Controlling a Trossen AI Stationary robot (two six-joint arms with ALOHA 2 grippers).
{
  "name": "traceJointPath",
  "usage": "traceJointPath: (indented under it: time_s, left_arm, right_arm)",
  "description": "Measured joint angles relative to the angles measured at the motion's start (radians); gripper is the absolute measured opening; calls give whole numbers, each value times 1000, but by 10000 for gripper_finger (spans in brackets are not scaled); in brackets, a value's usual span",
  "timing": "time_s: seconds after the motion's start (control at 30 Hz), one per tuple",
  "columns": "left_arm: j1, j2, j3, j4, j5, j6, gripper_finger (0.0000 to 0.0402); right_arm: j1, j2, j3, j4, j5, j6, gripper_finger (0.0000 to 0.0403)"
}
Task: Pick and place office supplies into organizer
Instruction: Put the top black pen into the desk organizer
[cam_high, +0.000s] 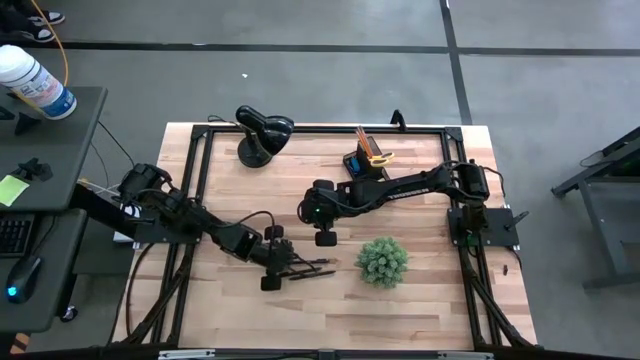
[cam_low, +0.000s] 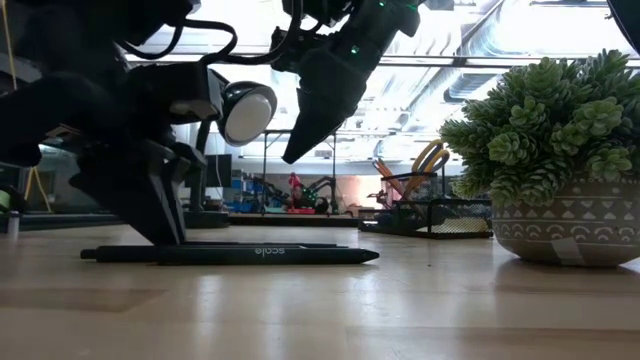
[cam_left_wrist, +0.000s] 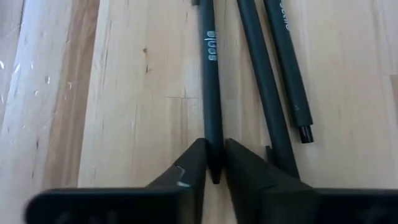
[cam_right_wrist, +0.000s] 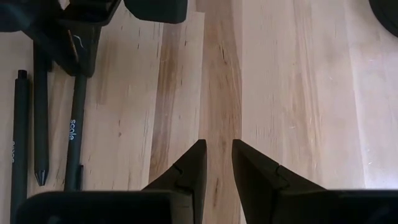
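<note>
Left pincer down on the tabletop, clenched on the tip of one black pen.

Fingertips press both sides of the pen's pointed end; pen lies flat on the wood, shaft running straight out ahead of the pincer, white lettering up. Two more black pens lie just beside the held one, roughly parallel, one partly under a finger. Right pincer hangs above bare wood, holding nothing, fingers nearly together with a narrow gap; the pens and left pincer lie ahead of it, off to one side. Organizer sits well behind the right pincer near the tabletop's far edge, with orange pencils and yellow-handled scissors upright inside. Green plant beside the right pincer.
</note>
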Motion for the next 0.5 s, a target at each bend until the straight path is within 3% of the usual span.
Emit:
traceJointPath:
  time_s: [0.1, 0.5]
  left_arm:
    - [-1, -1, 0, 1, -2, 0, 11]
    - [-1, -1, 0, 0, -26, 1, 8]
  right_arm:
    - [0, 0, 0, 0, 0, 0, 73]
    - [0, -23, 0, -35, 4, 0, 73]
